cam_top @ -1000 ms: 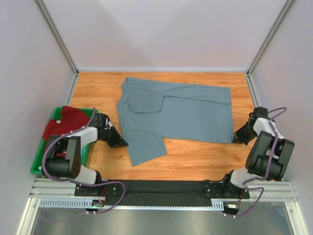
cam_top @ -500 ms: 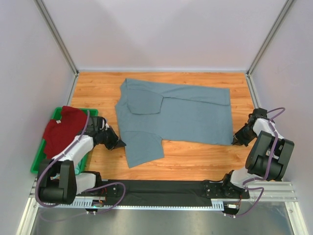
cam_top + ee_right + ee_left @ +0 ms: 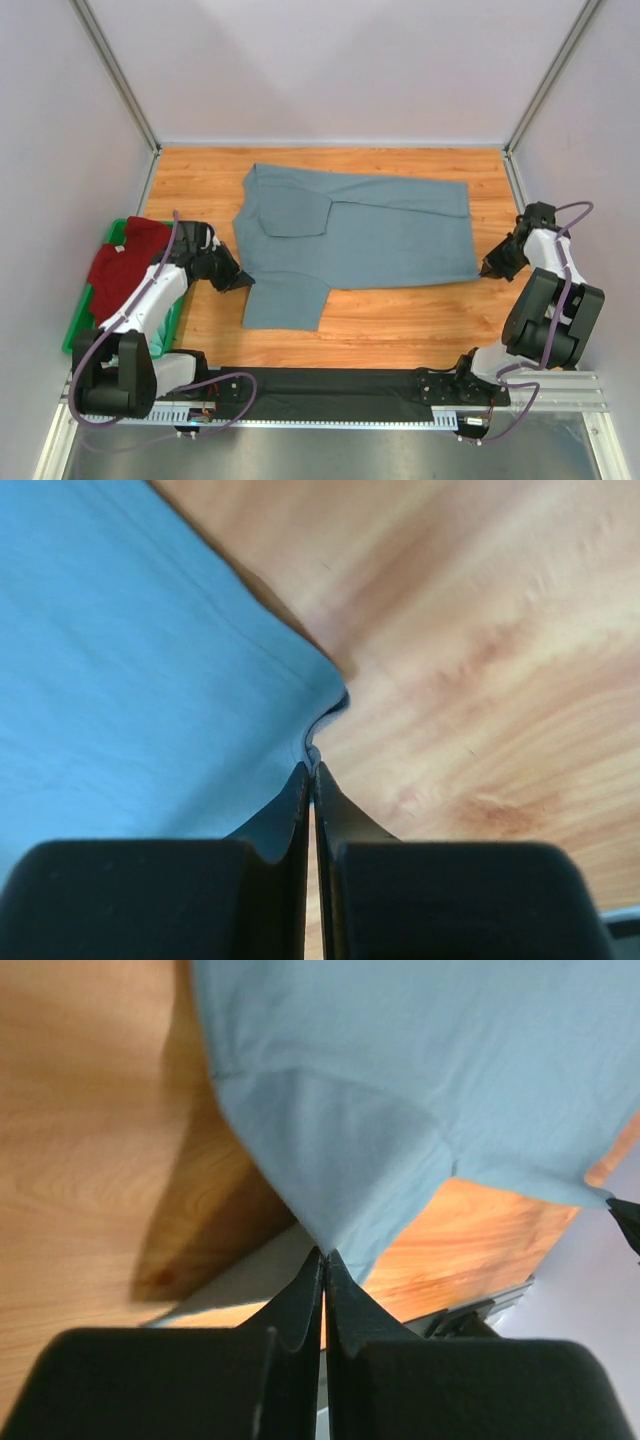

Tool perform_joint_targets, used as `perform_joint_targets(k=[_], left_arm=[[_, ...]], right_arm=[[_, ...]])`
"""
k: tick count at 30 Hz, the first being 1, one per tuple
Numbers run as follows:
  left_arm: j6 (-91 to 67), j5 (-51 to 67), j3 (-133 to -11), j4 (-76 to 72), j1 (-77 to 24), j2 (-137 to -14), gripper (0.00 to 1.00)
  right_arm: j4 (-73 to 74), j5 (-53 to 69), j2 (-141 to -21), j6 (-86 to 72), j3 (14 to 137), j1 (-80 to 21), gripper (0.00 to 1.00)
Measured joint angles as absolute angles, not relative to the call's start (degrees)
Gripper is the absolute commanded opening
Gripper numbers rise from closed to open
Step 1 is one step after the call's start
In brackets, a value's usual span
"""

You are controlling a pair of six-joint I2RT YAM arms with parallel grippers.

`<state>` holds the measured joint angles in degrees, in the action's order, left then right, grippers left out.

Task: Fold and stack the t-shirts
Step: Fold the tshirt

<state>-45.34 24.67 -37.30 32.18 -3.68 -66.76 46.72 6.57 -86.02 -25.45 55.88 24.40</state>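
Note:
The slate grey-blue t-shirt lies spread across the wooden table, one sleeve folded over its chest. My left gripper is shut on its near-left edge, pinching the cloth between the fingertips. My right gripper is shut on the shirt's near-right corner. The shirt is stretched between both grippers. The dark red t-shirt with a white neck label lies bunched in the green bin at the left. The mint-green t-shirt is partly in view in the bin's near part.
The wooden table is walled by white panels on three sides. A black strip and a metal rail run along the near edge by the arm bases.
Both grippers have pulled the grey-blue shirt's near edge: the left one moved back and slightly left, the right one moved back. The near sleeve straightened.

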Motion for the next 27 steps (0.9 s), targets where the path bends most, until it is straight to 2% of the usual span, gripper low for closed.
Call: perform_joint_targets(k=[13,27], left_arm=[[-44.8,23.8,-65.6,31.5,-3.7,-87.8,0.0],[-47.8,26.1,-85.1,31.5,-3.7,-105.7,0.0]], right_arm=[[47.7,8.9,-99.8,-27.0,72.7,21.6,0.0],[51.4,10.5,-114.8,-27.8,91.7,20.6,0.0]])
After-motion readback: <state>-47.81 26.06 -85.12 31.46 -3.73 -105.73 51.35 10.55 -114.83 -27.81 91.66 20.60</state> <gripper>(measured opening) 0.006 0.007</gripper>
